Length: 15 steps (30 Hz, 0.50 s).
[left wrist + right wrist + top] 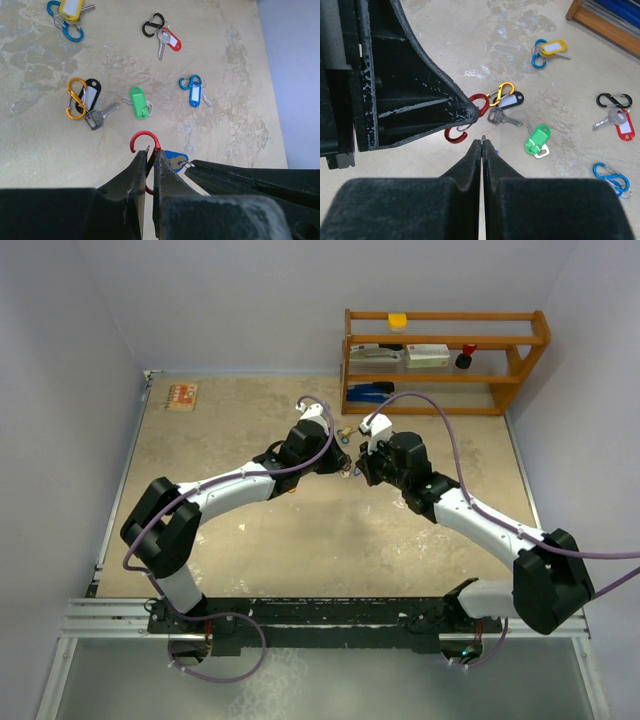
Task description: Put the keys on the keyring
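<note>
My left gripper (150,152) is shut on a red S-shaped clip (145,137), the keyring, and holds it above the table. My right gripper (482,142) is shut on the small metal ring of a silver key with a blue tag (175,159), right beside the red clip (452,135). The two grippers meet at mid table, left gripper (345,455) next to right gripper (358,468). Other keys lie on the table: a green tag (138,102), a red tag on a black clip (170,39), a blue tag on a blue clip (194,92).
An orange clip with a black tag and key (80,97) and a yellow tag on a blue clip (70,10) lie further off. A wooden shelf (440,360) stands at the back right. A small orange item (182,396) lies at the back left.
</note>
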Motion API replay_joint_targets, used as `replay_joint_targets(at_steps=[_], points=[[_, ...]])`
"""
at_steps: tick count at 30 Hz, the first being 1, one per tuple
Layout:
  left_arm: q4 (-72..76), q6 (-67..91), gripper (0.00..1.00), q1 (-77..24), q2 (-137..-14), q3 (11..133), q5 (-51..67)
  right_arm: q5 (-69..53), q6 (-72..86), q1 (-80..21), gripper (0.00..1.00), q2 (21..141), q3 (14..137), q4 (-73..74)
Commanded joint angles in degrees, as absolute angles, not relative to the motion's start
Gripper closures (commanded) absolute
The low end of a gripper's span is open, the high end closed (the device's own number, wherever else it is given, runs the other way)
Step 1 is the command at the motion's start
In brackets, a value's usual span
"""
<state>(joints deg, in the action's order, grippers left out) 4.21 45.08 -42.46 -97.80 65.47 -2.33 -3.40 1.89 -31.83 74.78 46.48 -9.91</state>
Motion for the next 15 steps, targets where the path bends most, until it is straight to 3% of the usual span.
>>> replay_joint_targets(at_steps=[1, 15], points=[[8.13, 45.96, 1.0, -42.71, -96.24, 67.22, -1.15, -5.12, 0.79, -32.08, 1.0, 75.03, 46.41, -13.0], [8.28, 45.99, 1.0, -42.74, -97.15, 67.85, -0.66, -5.78, 0.6, -32.35, 1.0, 75.23, 46.4, -13.38]])
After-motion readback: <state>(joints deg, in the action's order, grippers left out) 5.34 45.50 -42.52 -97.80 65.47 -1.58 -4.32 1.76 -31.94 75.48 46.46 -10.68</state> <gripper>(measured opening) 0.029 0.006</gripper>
